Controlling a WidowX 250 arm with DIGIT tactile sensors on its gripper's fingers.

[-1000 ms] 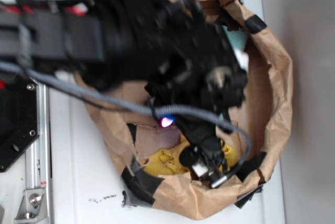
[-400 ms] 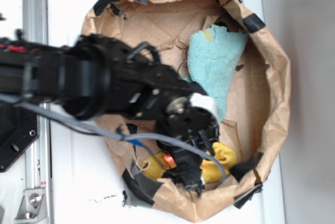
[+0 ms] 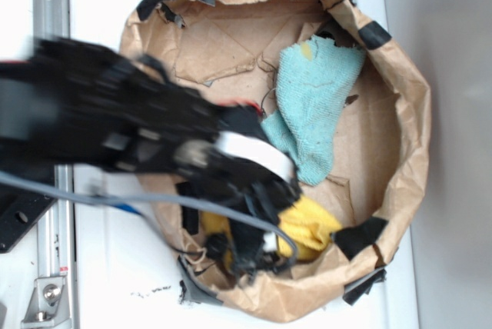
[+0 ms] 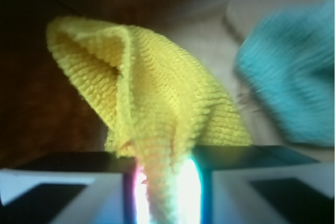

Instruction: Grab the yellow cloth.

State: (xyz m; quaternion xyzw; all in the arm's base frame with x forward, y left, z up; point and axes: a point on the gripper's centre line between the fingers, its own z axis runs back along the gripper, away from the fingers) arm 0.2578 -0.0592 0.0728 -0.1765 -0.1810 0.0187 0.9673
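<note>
The yellow cloth [image 3: 309, 225] lies at the near side of the brown paper basket [image 3: 410, 114], partly hidden by my arm. In the wrist view the yellow cloth [image 4: 167, 93] is drawn up into a tent, with a narrow fold running down between the two fingers. My gripper [image 4: 165, 182] is shut on that fold. In the exterior view the gripper [image 3: 261, 240] sits just left of the cloth's visible part, low inside the basket.
A larger teal cloth [image 3: 311, 106] lies in the basket beyond the yellow one, also in the wrist view as the teal cloth [image 4: 293, 82] at the right. Black tape patches [image 3: 373, 34] dot the crumpled rim. A metal rail [image 3: 50, 6] runs along the left.
The arm has swung to the left and lower in the frame. The yellow cloth has bunched up from a flat strip into a raised lump beside the gripper.
</note>
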